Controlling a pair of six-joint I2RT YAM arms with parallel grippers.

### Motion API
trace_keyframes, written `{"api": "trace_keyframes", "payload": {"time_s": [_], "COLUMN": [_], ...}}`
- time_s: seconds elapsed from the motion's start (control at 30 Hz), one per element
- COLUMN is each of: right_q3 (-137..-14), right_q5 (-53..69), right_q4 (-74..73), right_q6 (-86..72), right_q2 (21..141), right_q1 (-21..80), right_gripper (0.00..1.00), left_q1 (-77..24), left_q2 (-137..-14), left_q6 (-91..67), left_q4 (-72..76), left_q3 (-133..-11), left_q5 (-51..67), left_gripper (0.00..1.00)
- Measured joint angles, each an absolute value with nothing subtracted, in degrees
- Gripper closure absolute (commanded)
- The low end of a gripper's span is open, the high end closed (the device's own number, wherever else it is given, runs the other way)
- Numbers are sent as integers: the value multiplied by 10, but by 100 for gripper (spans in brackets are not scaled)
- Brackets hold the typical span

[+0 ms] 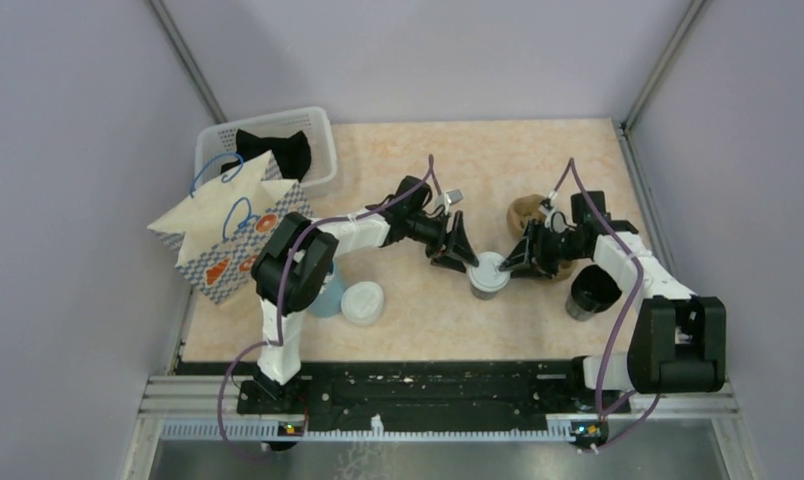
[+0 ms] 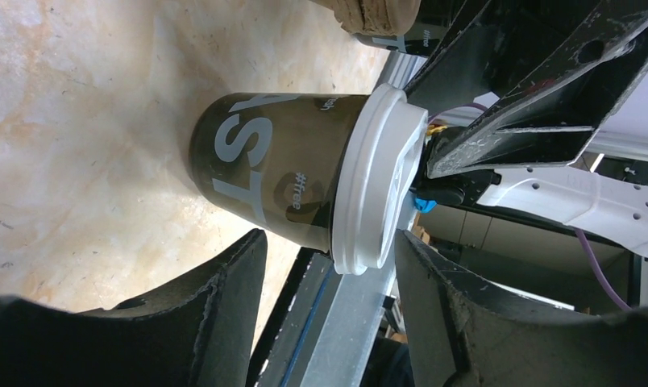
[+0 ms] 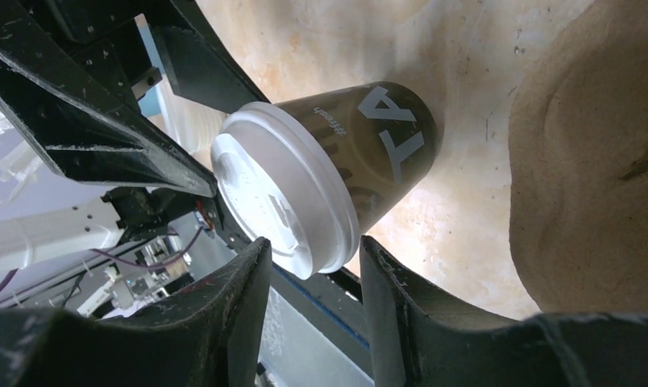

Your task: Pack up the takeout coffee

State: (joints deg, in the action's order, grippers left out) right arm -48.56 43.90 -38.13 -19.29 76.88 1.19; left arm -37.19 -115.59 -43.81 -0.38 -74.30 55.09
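- Two grippers flank the takeout coffee: the left gripper on one side, the right gripper on the other
- The cup stands upright on the table, near the middle, its white lid on
- Left gripper: jaws wide apart, the lid's rim between the tips, no finger seen touching it
- Right gripper: jaws at a narrower gap, the lid's rim at the mouth of it; contact cannot be told
- A brown rounded lump lies just behind the right gripper, and a lidless black cup stands to its right
- A patterned paper bag sits at the far left, in front of a white basket
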Motion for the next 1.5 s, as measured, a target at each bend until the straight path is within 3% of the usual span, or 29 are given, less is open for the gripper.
{"api": "trace_keyframes", "payload": {"time_s": [0.2, 0.83, 1.07, 1.23, 1.37, 1.5], "right_q3": [-469, -412, -427, -451, -450, -430], "right_q5": [441, 477, 468, 462, 462, 459], "right_q4": [-377, -289, -314, -357, -378, -376], "right_q6": [-191, -248, -245, -222, -215, -222], "right_q2": [769, 774, 774, 755, 716, 689], "right_q1": [12, -6, -11, -16, -17, -21], "right_gripper": [62, 61, 41, 36, 44, 63], "left_q1": [-372, -366, -366, -365, -365, -365], "left_q2": [-1159, -1159, -1159, -1159, -1159, -1159], "left_q6": [-435, -431, -427, -416, -413, -408], "left_q4": [-8, 1, -4, -39, -51, -63], "left_q3": [-743, -718, -724, -738, -745, -752], "left_q5": [546, 545, 544, 537, 531, 528], "left_gripper": [46, 51, 50, 49, 49, 49]}}
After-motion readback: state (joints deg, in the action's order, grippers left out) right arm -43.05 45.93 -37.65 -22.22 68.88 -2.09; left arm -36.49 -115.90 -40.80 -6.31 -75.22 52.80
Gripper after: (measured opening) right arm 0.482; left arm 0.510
